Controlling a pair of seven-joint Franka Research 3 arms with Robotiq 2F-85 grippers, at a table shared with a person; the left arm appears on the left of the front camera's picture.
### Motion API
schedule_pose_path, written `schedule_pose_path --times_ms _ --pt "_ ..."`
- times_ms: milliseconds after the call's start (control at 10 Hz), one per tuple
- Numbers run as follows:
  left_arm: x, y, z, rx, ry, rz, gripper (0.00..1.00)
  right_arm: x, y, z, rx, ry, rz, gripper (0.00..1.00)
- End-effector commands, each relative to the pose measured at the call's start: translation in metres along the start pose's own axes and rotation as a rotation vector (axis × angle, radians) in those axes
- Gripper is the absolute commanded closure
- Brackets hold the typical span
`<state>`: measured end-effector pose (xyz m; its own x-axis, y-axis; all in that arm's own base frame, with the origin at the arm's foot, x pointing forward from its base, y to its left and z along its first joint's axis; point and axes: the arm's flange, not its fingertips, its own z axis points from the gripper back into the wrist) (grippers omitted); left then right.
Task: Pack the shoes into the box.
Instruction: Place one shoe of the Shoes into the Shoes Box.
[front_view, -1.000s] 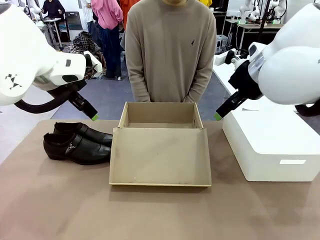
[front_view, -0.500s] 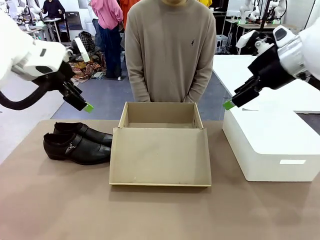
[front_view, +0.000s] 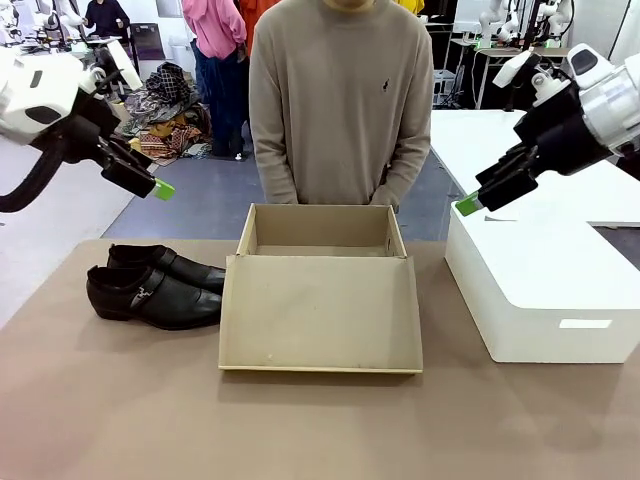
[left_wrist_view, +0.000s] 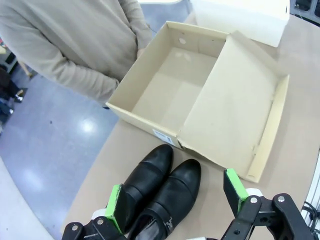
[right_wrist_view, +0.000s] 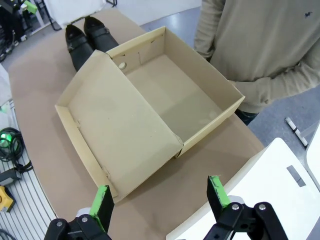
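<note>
Left arm (front_view: 45, 105) and right arm (front_view: 600, 100) rose outward, jaws still open; glossy black leather shoes (front_view: 155, 285) stay unpacked left of the tan cardboard box (front_view: 320, 228).

The room is bright and evenly lit from overhead, and my look across the table (front_view: 300, 430) is sharp. Shadows are soft and short. There is a thin one under the front edge of the box (front_view: 320, 310) and another beneath the white box (front_view: 545, 290), whose top is nearly washed out. The shoes (front_view: 155, 285) carry small pale highlights on their gloss. From my left wrist the floor (left_wrist_view: 82, 126) shows a hazy lamp reflection. Both my wrist views bow straight lines near the edges.
</note>
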<state>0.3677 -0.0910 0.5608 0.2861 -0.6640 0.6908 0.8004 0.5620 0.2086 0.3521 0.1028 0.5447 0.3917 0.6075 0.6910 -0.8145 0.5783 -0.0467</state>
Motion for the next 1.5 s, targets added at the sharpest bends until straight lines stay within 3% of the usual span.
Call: schedule_pose_path --times_ms 0,200,700,1100,1200,1300,1400 --pt "-0.003 0.001 -0.006 0.049 -0.025 0.045 0.00 -0.008 -0.001 -0.005 0.043 -0.025 0.029 0.00" --pt "0.000 0.000 0.000 0.000 0.000 0.000 0.00 0.000 0.000 0.000 0.000 0.000 0.000 0.00" --pt "-0.018 -0.020 0.008 0.019 -0.033 0.108 0.00 -0.012 0.012 0.017 -0.028 -0.012 -0.016 0.00" --pt "-0.025 -0.036 0.021 0.043 -0.038 0.125 0.00 -0.022 0.018 0.020 -0.017 -0.011 -0.021 0.00" --pt "-0.025 -0.037 0.021 0.054 -0.029 0.151 0.00 -0.023 0.020 0.020 -0.010 -0.007 -0.020 0.00" --pt "-0.005 -0.013 0.020 0.030 -0.040 0.110 0.00 -0.023 0.022 0.019 -0.001 -0.003 -0.028 0.00" --pt "-0.005 -0.013 0.020 0.030 -0.040 0.110 0.00 -0.002 0.002 0.024 -0.018 -0.005 -0.002 0.00"
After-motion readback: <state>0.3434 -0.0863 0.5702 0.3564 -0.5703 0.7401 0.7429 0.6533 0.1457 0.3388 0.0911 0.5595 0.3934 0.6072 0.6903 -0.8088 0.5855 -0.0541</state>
